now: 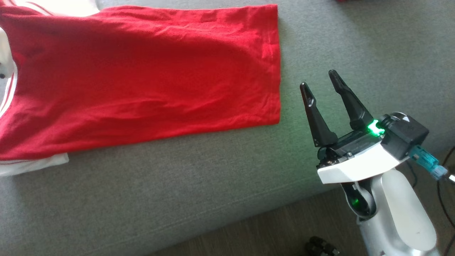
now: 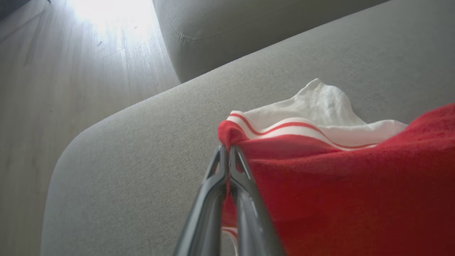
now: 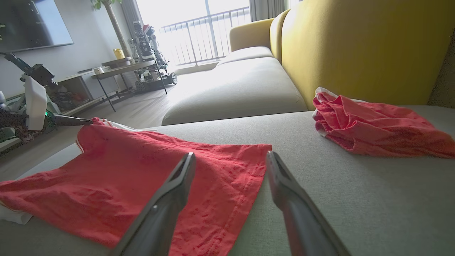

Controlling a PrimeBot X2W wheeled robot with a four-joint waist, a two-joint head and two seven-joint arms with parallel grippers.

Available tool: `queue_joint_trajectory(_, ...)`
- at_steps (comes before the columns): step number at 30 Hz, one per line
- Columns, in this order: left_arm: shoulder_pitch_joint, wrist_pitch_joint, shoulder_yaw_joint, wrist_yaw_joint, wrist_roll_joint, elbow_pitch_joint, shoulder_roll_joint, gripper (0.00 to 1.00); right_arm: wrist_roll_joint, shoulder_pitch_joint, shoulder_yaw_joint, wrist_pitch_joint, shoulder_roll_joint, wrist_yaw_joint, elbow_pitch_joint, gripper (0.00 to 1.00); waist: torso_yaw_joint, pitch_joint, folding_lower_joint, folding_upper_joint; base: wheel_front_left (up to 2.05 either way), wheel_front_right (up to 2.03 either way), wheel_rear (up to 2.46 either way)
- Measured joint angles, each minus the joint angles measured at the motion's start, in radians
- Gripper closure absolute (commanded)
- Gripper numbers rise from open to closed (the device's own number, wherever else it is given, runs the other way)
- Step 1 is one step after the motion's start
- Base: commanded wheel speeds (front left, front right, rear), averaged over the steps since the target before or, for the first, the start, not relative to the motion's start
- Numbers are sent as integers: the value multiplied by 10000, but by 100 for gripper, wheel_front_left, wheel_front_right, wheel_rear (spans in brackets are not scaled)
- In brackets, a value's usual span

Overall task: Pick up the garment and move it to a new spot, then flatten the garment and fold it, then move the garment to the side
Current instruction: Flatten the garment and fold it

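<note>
The garment (image 1: pixel 142 71) is a red shirt with white, red-striped sleeves, spread flat on the grey sofa seat (image 1: pixel 213 185). In the left wrist view my left gripper (image 2: pixel 227 147) is shut on the garment's (image 2: pixel 355 185) red edge beside a white sleeve, which it lifts slightly. From the right wrist view the left gripper (image 3: pixel 83 121) shows at the garment's (image 3: pixel 142 167) far left corner. My right gripper (image 1: pixel 318 79) stands open just right of the hem, with nothing between its fingers. The right gripper (image 3: pixel 230 155) points toward that hem.
A second red garment (image 3: pixel 373 131) lies crumpled against the yellow backrest (image 3: pixel 355 46). The seat's front edge meets wooden floor (image 1: pixel 266 231) below my right arm. A side table (image 3: pixel 124 67) and another sofa section (image 3: pixel 241 85) stand beyond.
</note>
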Motion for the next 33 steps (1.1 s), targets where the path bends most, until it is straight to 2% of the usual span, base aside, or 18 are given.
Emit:
queue_joint_trajectory(6, 317, -153, 280, 671, -259, 596, -280, 100, -90, 0, -2, 0, 0, 0, -4, 0, 179, 45, 0, 0, 0, 0, 0)
queue_joint_trajectory(7, 377, -59, 282, 711, -332, 683, -313, 97, -90, 0, -4, 0, 0, 0, -2, 0, 192, 40, 0, 0, 0, 0, 0)
queue_joint_trajectory(8, 418, 98, 268, 740, -407, 742, -351, 77, -90, 0, -2, 0, 0, 0, -2, 0, 204, 33, 0, 0, 0, 0, 0)
queue_joint_trajectory(9, 438, 238, 261, 740, -443, 794, -399, 2, -90, 0, -2, 0, 0, 0, -2, 0, 215, 25, 0, 0, 0, 0, 0)
queue_joint_trajectory(12, 437, 458, 180, 744, -384, 809, -483, 0, -92, 0, 2, 0, 0, 0, -2, 0, 233, 5, 0, 0, 0, 0, 0)
queue_joint_trajectory(16, 87, -477, 194, 727, 81, 545, -466, 0, -90, 0, 33, 0, 0, 0, -6, 0, 195, 36, 0, 0, 0, 0, 0)
queue_joint_trajectory(20, -776, -794, 182, -284, 211, 105, -485, 0, -69, -6, 140, 0, 0, 0, -46, 0, 45, 181, 0, 0, 0, 0, 0)
queue_joint_trajectory(24, -1425, -391, -178, -915, 593, 48, -529, 0, 92, -21, 261, 0, 0, 0, -134, 0, -167, 477, 0, 0, 0, 0, 0)
queue_joint_trajectory(33, -2219, 362, -1020, -1208, 1730, 986, -479, 0, 297, -266, 433, 0, 6, 0, -219, 0, -755, 1157, 0, 0, 0, 0, 0)
